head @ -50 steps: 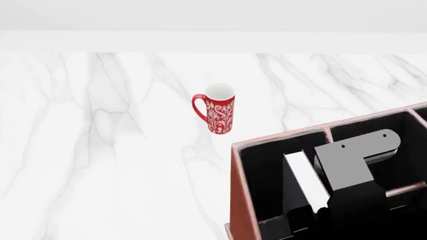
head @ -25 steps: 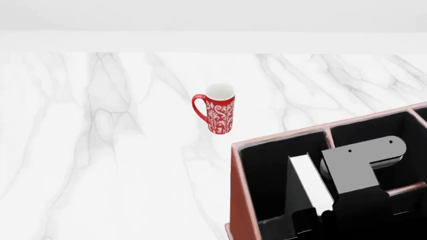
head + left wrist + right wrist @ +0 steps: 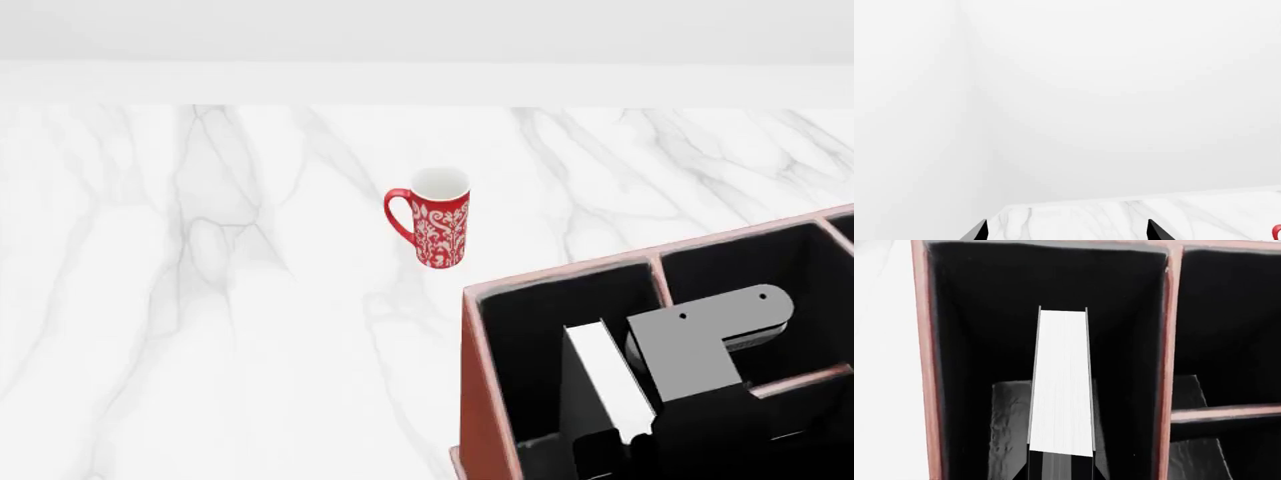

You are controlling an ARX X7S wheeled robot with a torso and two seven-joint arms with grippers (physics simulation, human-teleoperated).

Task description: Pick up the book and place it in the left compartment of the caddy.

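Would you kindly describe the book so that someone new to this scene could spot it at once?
Find the caddy, the large reddish-brown box with a black interior at the near right of the marble table. In its long left compartment, the book stands on edge. Its white page edges between thin black covers stand out against the dark walls.

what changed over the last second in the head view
The book, held over the left compartment of the caddy, swung slightly right with the right arm, then came back left and ended lower than it began. It remains gripped by the right tool. The mug stayed put.
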